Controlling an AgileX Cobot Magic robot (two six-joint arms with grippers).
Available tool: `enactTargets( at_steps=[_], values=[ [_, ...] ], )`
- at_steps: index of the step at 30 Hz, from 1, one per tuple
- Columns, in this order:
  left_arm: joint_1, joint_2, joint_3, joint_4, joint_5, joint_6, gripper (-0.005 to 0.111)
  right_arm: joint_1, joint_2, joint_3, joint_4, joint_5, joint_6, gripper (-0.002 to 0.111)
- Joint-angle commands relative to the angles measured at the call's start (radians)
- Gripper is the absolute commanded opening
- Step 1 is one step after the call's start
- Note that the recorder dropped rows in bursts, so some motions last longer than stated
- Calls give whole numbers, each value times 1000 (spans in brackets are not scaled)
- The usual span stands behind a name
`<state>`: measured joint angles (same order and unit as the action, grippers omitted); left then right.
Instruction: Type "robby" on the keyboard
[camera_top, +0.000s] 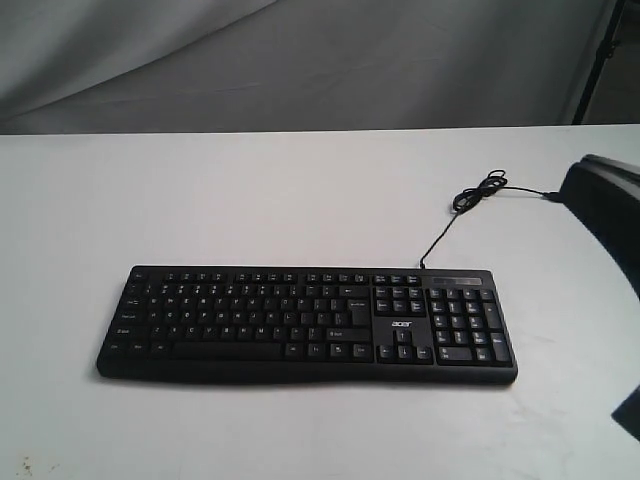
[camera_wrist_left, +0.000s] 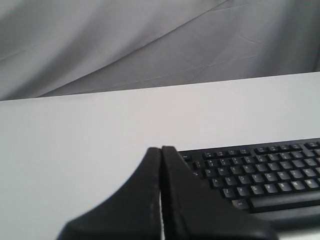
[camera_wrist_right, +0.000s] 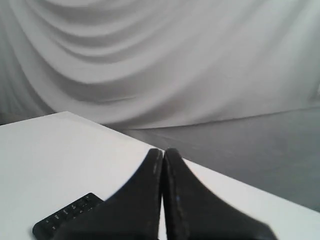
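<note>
The wide black keyboard (camera_top: 300, 325) lies flat across the front middle of the white table, its "acer" logo (camera_top: 400, 324) beside the number pad. In the left wrist view my left gripper (camera_wrist_left: 161, 149) is shut with nothing in it, its tips pressed together, and the keyboard's (camera_wrist_left: 265, 175) left keys lie beyond and beside it. My right gripper (camera_wrist_right: 163, 151) is also shut and holds nothing, high over the table with one keyboard corner (camera_wrist_right: 62, 217) showing below. Only part of the right arm (camera_top: 605, 215) shows in the exterior view, at the right edge.
A thin black cable (camera_top: 470, 200) runs from the keyboard's back edge, coils once and leads toward the right arm. The white table (camera_top: 200, 200) ends at a grey draped cloth (camera_top: 300, 60) behind. A dark stand (camera_top: 605, 50) is at the far right.
</note>
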<state>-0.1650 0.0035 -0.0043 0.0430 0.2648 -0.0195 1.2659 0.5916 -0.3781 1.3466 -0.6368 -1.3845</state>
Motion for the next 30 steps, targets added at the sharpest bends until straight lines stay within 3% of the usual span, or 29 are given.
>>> enactTargets(
  at_steps=[1, 4, 10, 21, 30],
  values=[
    [-6, -3, 4, 5, -5, -3, 0, 2, -5, 8, 55, -13, 2, 0],
    [-6, -3, 4, 5, -5, -3, 0, 2, -5, 8, -6, -94, 2, 0],
    [-6, -3, 4, 5, -5, -3, 0, -10, -25, 8, 204, -283, 31, 0],
    [-6, -3, 4, 5, -5, -3, 0, -755, -255, 8, 140, 285, 56, 0],
    [-6, -3, 4, 5, -5, -3, 0, -1130, -342, 101, 12, 671, 66, 0]
  ],
)
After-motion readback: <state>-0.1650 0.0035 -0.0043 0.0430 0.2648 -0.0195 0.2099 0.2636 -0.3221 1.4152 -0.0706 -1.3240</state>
